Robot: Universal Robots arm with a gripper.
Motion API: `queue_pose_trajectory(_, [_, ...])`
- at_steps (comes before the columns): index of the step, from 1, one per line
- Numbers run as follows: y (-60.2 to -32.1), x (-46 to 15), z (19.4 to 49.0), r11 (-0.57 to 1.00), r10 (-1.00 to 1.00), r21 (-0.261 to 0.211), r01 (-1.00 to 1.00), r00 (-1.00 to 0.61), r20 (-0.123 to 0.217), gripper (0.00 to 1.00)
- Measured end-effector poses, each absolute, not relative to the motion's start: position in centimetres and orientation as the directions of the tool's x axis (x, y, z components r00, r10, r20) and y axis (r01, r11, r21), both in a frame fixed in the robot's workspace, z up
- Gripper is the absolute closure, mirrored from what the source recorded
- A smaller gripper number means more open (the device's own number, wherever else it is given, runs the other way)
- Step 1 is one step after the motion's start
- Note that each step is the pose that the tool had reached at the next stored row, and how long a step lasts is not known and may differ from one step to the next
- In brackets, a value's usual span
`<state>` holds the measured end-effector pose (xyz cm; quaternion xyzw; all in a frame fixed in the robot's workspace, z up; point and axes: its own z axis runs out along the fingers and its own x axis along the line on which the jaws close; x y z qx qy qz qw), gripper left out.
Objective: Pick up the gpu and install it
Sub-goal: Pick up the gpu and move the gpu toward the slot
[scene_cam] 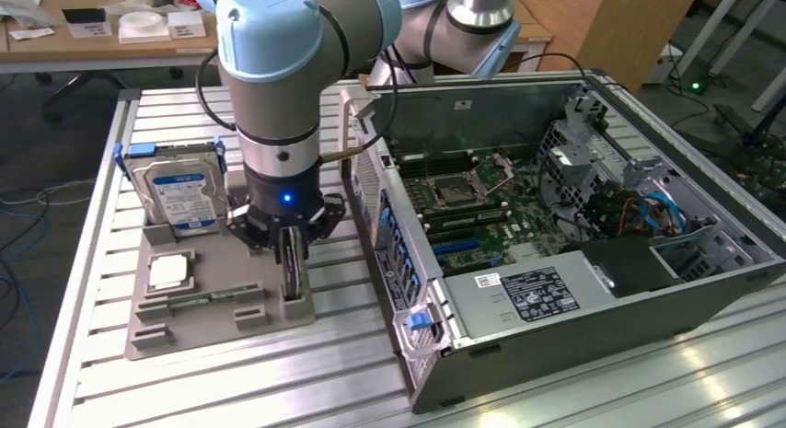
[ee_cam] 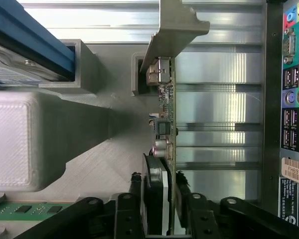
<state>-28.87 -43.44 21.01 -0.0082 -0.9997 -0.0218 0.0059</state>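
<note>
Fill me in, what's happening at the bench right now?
The arm's end effector is down over the gpu, which stands on edge in its slot in the grey holder tray, beside the open computer case. The fingers sit open on either side of the card, so it is not gripped or lifted out of the slot yet. The hard drive stands in the same tray.
</note>
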Motion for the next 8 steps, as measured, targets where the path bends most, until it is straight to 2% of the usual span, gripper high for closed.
queue_pose_trajectory(1, [-43.44,-28.86,21.01,0.999,0.016,0.044,0.017,-1.000,0.012,0.62])
queue_pose_trajectory(8, [-43.43,-29.33,20.99,0.999,0.016,0.044,0.017,-1.000,0.012,0.62])
